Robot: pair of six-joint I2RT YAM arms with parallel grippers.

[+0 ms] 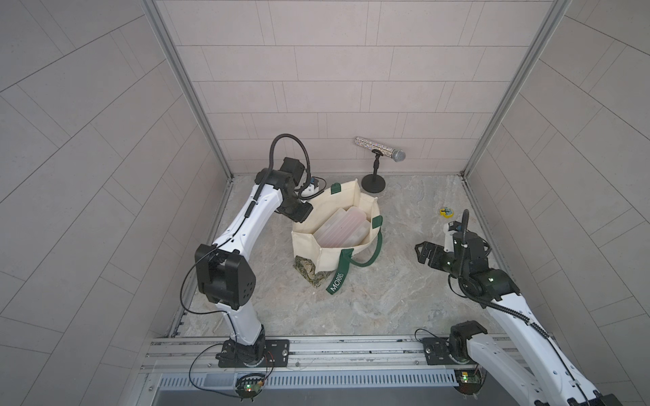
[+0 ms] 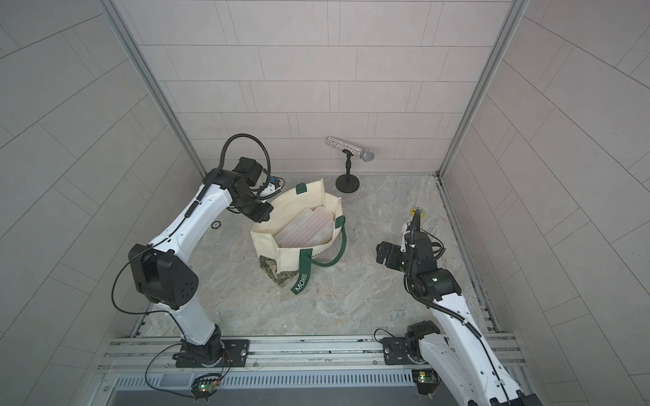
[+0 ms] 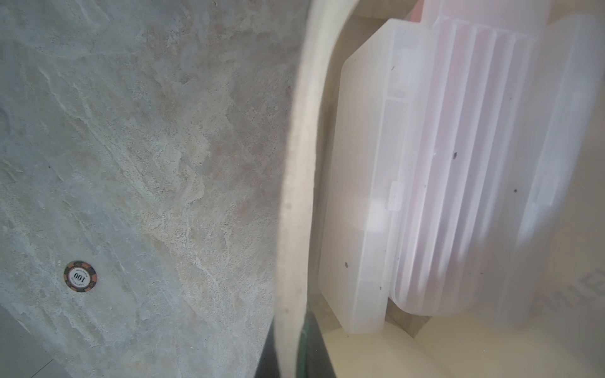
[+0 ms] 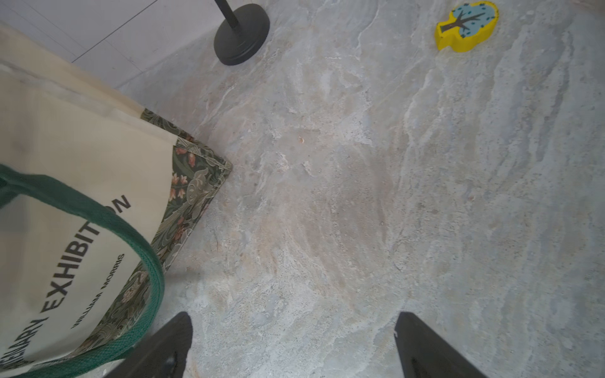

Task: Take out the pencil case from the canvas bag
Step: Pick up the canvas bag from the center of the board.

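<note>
The cream canvas bag stands open-mouthed mid-table, its green "MORRIS" strap hanging toward the front. Inside lies the pencil case, a ribbed, pinkish translucent box, beside a flat white translucent box. My left gripper is shut on the bag's rim at its left edge, with the cream cloth between the dark fingers. To the right of the bag, my right gripper is open over bare table and holds nothing.
A glittery microphone rests on a black stand behind the bag. A yellow tree-painted block lies at the far right. A poker chip sits left of the bag. Walls enclose three sides.
</note>
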